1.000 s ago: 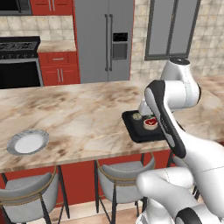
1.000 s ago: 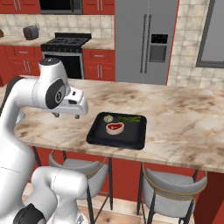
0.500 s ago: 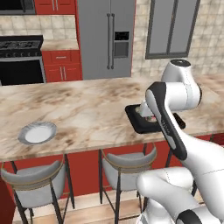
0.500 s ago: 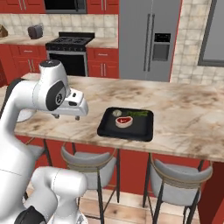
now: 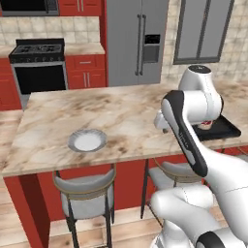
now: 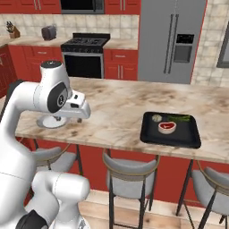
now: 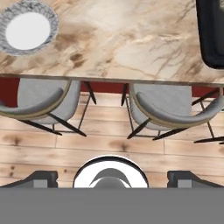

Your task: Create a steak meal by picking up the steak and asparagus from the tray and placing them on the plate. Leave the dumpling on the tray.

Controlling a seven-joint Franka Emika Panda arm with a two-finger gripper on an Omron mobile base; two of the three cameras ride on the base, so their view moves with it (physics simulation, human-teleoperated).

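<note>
the plate [image 5: 87,141] sits at the counter's [image 6: 116,112] left, well apart from the tray [image 6: 170,129] at the right. on the tray: dumpling [image 6: 156,118], then steak [image 6: 167,127], with asparagus [image 6: 180,118] lying across its far edge. the gripper [image 7: 109,177] hangs over the floor in front of the stools, fingers wide apart, holding nothing; judged from here, the steak lies ahead and to its right.

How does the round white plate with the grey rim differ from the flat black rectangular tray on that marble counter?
The round white plate with the grey rim is circular and pale; the flat black rectangular tray is dark and four-cornered. The plate looks narrower than the tray. The plate holds nothing, while the tray carries a red steak, green asparagus and a pale dumpling. Both lie flat on the same marble counter.
</note>
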